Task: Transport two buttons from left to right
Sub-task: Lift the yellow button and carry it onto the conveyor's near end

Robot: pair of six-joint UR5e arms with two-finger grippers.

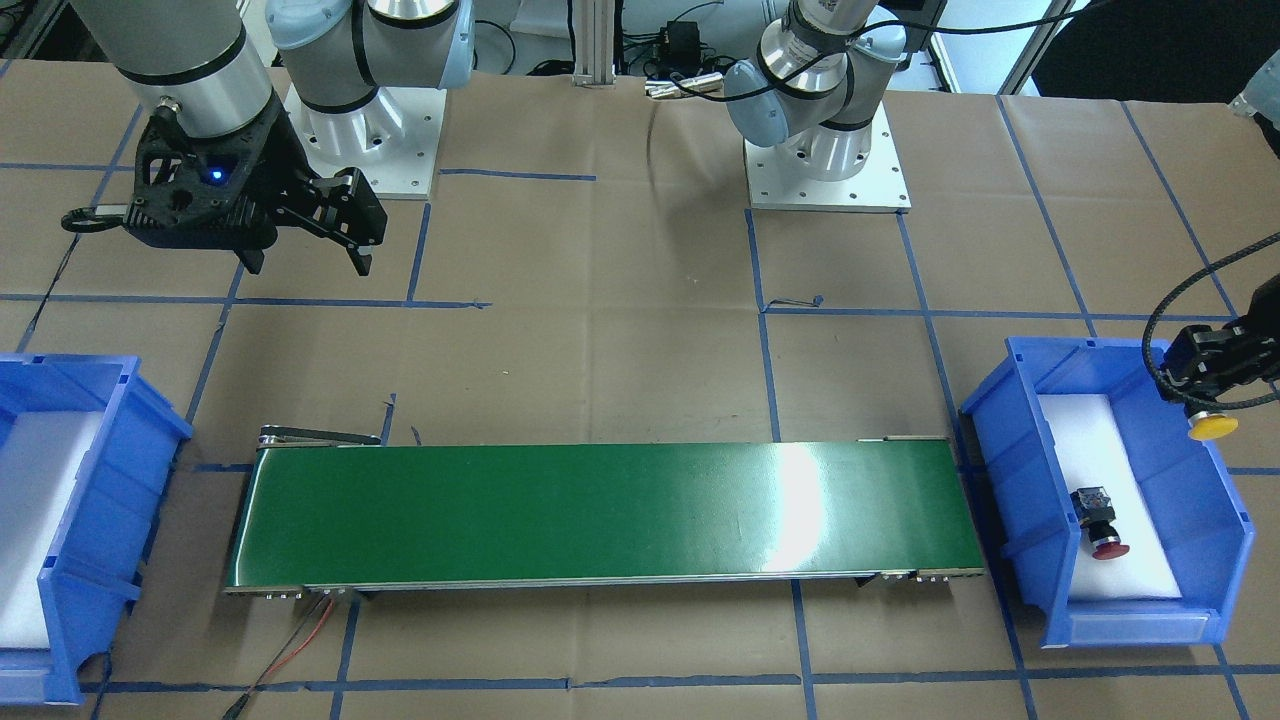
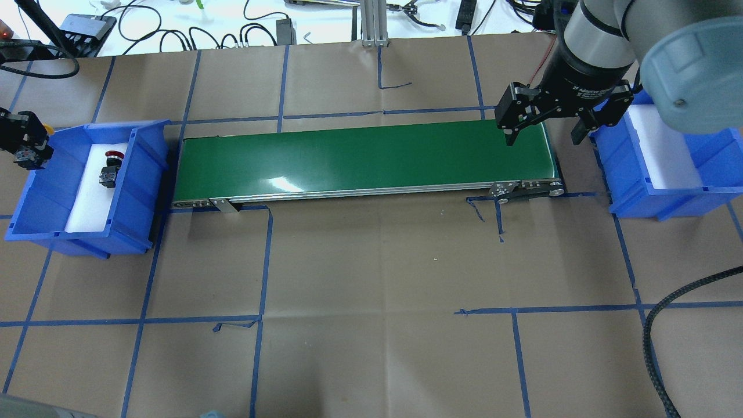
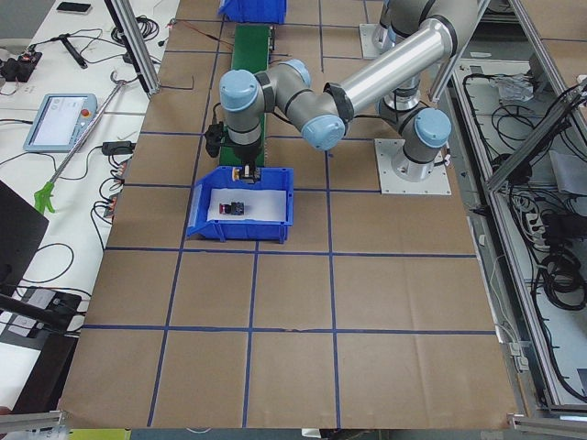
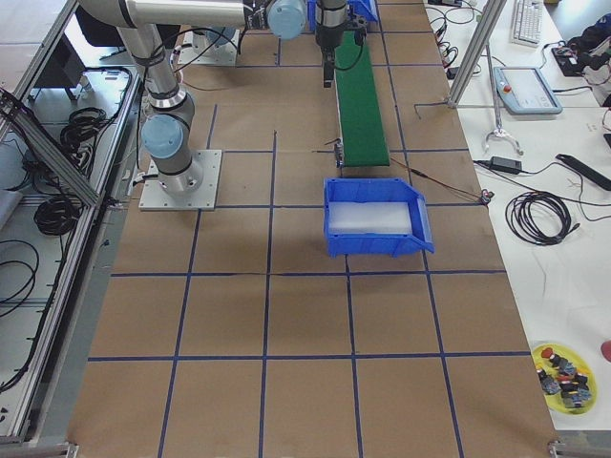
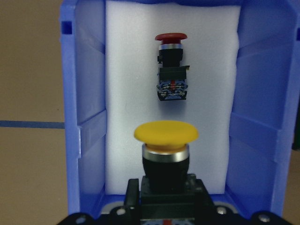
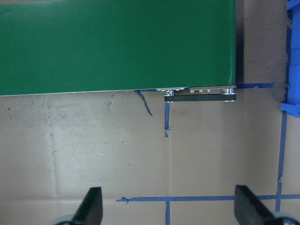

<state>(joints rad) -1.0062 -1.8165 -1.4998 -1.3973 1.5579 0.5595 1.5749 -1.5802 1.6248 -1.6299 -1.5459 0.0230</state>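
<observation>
My left gripper (image 1: 1210, 398) is shut on the yellow button (image 5: 165, 133) by its black neck, with the cap pointing outward. It holds this button above the white foam of the blue left bin (image 1: 1000, 440). The red button (image 5: 171, 65) lies on its side on that foam, just beyond the yellow one, also seen in the overhead view as the red button (image 2: 110, 168). My right gripper (image 2: 543, 136) hangs open and empty over the table beside the right end of the green conveyor belt (image 2: 360, 157). Its fingers (image 6: 91, 208) stand wide apart above brown paper.
A second blue bin (image 2: 667, 191) with bare white foam stands just beyond the belt's right end. Brown paper with blue tape lines covers the table. The belt's metal end rollers (image 2: 528, 188) and a red wire (image 1: 300, 640) lie at its ends.
</observation>
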